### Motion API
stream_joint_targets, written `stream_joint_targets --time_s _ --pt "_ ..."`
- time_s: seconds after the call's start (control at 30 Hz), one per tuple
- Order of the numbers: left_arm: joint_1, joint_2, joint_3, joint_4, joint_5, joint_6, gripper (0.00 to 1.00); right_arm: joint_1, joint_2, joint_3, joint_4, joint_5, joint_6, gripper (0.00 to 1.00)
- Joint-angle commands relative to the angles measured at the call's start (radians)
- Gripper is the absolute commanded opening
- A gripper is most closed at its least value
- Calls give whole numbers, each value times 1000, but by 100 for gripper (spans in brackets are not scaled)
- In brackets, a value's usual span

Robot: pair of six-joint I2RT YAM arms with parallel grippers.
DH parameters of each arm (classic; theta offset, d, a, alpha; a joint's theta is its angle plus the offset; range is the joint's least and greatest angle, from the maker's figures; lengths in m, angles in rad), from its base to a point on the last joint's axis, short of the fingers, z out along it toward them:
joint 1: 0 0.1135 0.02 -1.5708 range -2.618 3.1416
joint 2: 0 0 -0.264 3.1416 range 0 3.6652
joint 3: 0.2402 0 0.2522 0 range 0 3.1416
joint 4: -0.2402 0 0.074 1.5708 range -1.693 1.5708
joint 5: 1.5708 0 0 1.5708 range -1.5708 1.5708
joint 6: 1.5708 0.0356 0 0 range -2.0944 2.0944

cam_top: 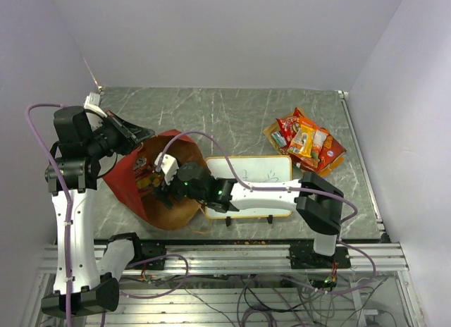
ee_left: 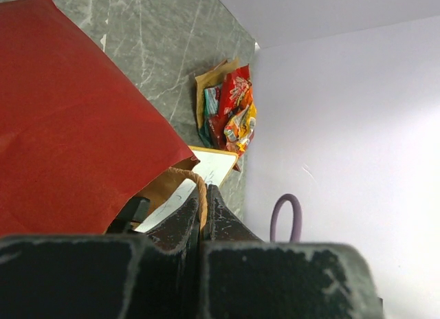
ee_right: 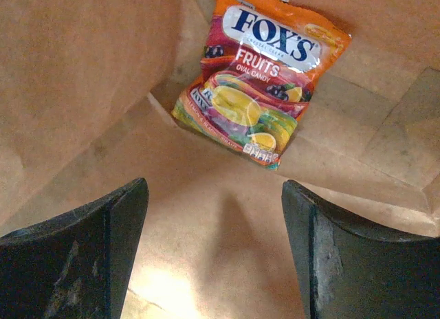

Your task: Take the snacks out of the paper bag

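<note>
The paper bag (cam_top: pixel 127 180), red outside and brown inside, lies on its side at the left with its mouth toward the arms. My left gripper (cam_top: pixel 143 135) is shut on the bag's thin brown handle (ee_left: pixel 201 188) and holds the upper rim up. My right gripper (ee_right: pixel 214 216) is open and empty, reaching inside the bag (ee_right: pixel 82 78). An orange Fox's Fruits candy packet (ee_right: pixel 258 85) lies on the bag's brown floor just ahead of the fingertips, not touching them. The packet also shows inside the bag in the top view (cam_top: pixel 148 179). A pile of red, orange and yellow snack packets (cam_top: pixel 306 140) lies on the table at the right.
A framed whiteboard (cam_top: pixel 257 173) with writing lies under the right arm, next to the bag's mouth. The snack pile (ee_left: pixel 230 109) sits close to the right wall. The table's back and right edges meet white walls.
</note>
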Motion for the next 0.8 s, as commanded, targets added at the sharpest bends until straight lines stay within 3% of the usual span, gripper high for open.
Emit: stream_joint_targets --time_s 0.0,0.5,0.77 --pt "0 -8 0 26 69 -26 7 16 57 57 73 75 -12 79" --pt "-1 -9 29 -41 90 15 7 20 294 171 164 121 -48 83" --pt "0 4 77 -100 88 60 7 16 369 220 193 149 -103 92"
